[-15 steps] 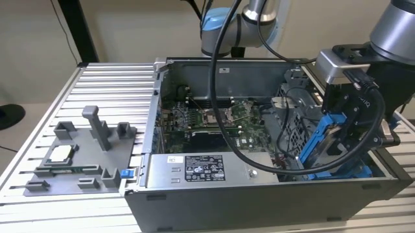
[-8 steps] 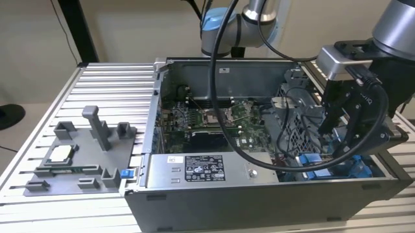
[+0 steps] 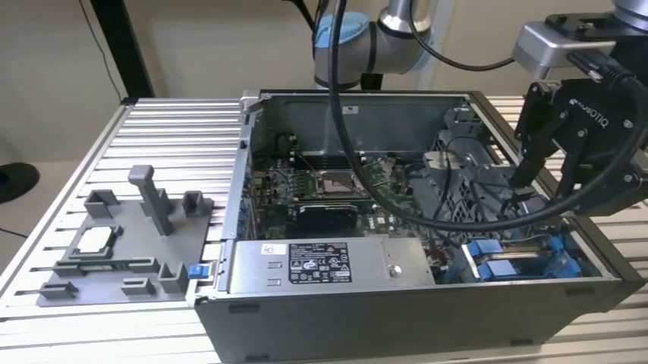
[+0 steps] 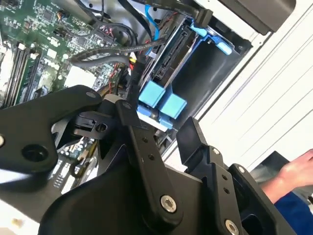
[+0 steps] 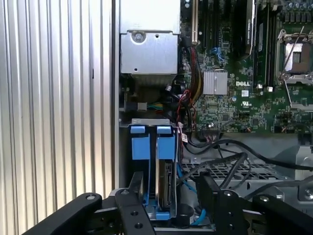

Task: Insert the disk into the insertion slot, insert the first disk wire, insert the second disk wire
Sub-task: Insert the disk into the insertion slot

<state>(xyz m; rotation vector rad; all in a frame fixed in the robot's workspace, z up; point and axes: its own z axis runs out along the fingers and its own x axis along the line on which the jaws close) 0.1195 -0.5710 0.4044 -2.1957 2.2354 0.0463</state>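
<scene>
Blue carrier frame holds the disk point(image 5: 167, 169) on edge in the insertion slot point(image 4: 210, 83), at the case's point(image 3: 405, 318) near corner on the exterior view's right. Gripper point(image 5: 171, 177) hangs pointing down over it, fingers point(image 5: 137, 188) spread wide either side, gripping nothing; contact w/ the frame can't be told. Black cables point(image 5: 225, 147) run just beside the slot; can't tell if any is plugged into the disk. PSU box point(image 3: 324, 265) has a white label, print unreadable. Person's hand point(image 4: 298, 171) outside the case, partly cut off.
</scene>
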